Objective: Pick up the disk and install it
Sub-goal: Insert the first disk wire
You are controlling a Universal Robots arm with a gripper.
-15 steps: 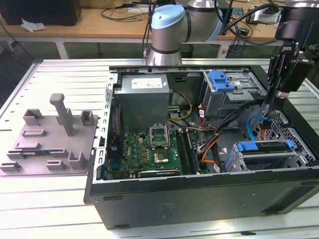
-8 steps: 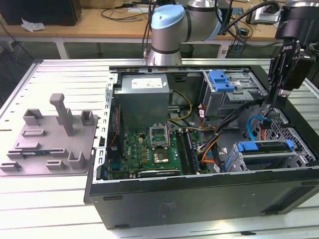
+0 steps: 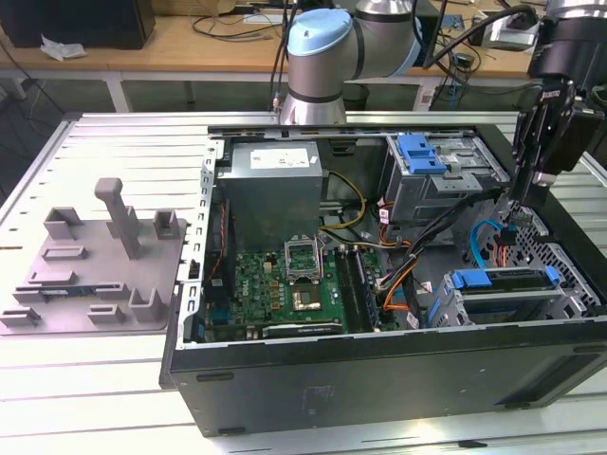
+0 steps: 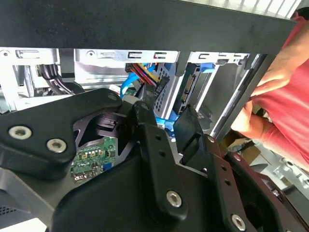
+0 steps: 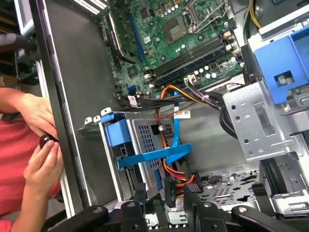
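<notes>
The slatted bench (image 3: 114,142) carries an open computer case (image 3: 379,379) toward the exterior view's right edge and a grey fixture plate (image 3: 95,265) near the opposite edge. The blue-railed disk (image 3: 501,284) sits in the metal cage at the case's near corner on the exterior view's right. The gripper (image 3: 512,218) hangs just above it beside a blue cable (image 5: 159,153), its fingers (image 5: 140,208) apart and gripping nothing. A person's two hands are held together just outside the case's outer wall.

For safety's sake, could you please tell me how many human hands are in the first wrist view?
2: one hand and a second hand, close together just outside the case wall.
</notes>
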